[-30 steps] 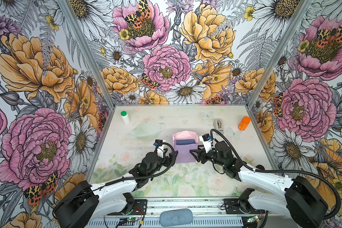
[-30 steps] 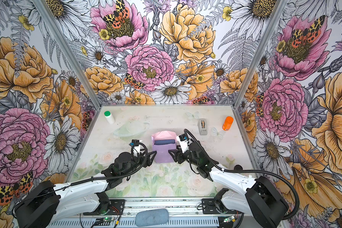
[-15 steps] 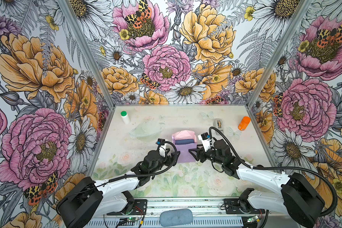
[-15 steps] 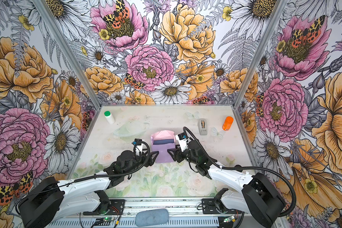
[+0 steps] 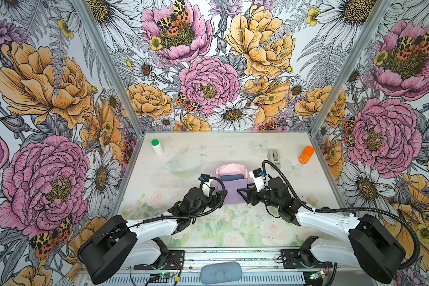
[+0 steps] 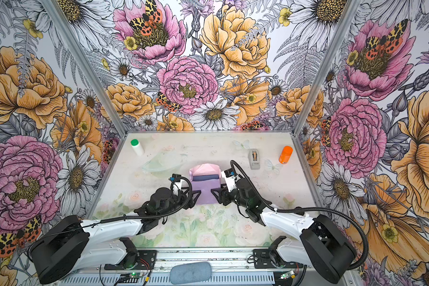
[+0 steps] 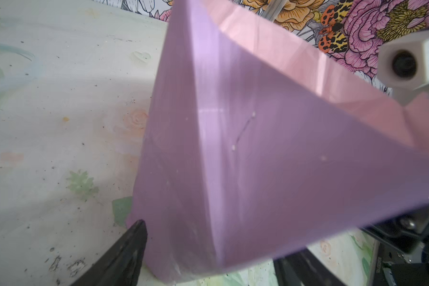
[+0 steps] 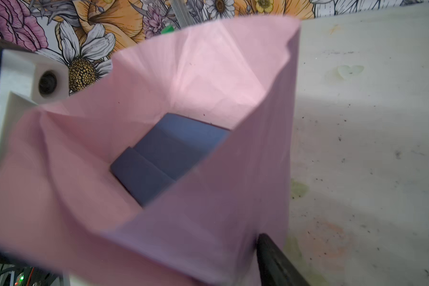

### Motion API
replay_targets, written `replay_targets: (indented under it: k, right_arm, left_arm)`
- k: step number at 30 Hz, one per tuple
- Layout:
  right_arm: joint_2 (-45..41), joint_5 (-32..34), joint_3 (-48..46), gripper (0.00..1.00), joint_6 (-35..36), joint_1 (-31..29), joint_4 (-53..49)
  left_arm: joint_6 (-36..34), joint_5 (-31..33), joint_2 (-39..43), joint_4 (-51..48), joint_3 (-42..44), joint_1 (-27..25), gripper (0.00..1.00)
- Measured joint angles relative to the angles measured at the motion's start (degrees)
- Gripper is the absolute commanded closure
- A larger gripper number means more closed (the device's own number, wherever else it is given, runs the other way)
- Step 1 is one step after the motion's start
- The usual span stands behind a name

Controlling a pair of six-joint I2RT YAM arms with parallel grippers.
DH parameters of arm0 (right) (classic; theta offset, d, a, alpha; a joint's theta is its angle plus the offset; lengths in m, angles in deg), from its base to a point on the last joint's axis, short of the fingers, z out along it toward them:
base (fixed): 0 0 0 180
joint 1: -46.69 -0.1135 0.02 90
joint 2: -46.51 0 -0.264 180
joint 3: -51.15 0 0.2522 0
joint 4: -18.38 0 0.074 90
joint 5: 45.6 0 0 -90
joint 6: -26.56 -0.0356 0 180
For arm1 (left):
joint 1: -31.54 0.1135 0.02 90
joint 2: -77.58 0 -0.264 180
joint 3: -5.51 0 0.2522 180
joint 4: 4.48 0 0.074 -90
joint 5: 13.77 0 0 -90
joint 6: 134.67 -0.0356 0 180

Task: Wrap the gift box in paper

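Left gripper (image 5: 222,196) is parked at the near-left corner of the paper (image 5: 233,192), jaws spread wide with the folded corner between them. In the left wrist view one finger (image 7: 126,252) sits right at the sheet's edge, but I can't say if it's actually pinching. Right gripper (image 5: 240,193) is at the near-right corner. Only one finger (image 8: 278,260) shows and the other is behind the sheet, but the jaws are partly open.

The gift box (image 8: 169,158) is matte navy with the lid seam showing. It sits mid-tabletop (image 5: 258,227) inside the paper, which stands up around it like an open bag. The near flap is lilac with a straight top edge, the far flap pink and creased. From above only a navy strip (image 5: 231,177) peeks out between them.

Plenty of bare tabletop toward the arm bases and on both sides. The tape dispenser (image 5: 274,156) and orange bottle (image 5: 306,154) are back right, and the white bottle (image 5: 156,146) is back left, all well apart from the paper.
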Motion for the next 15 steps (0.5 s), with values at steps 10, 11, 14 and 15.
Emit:
replay_targets:
  k: [10,11,14,15]
  right_arm:
    - [-1.05,0.04,-3.39,0.44,2.71,0.02,1.42]
    - [-0.74,0.02,-3.39,0.46,3.23,0.00,2.03]
    - [1.01,-0.15,-3.34,0.51,4.76,0.00,3.65]
    - [1.66,-0.20,-3.30,0.54,5.11,0.00,3.96]
  left_arm:
    - [-2.21,-2.36,-8.00,7.65,2.21,0.00,0.35]
    - [-2.45,-2.67,-9.18,8.68,2.25,0.00,0.37]
    - [-3.06,-3.23,-12.48,11.52,2.27,0.00,0.41]
    - [-3.19,-3.39,-13.46,12.44,2.27,0.00,0.43]
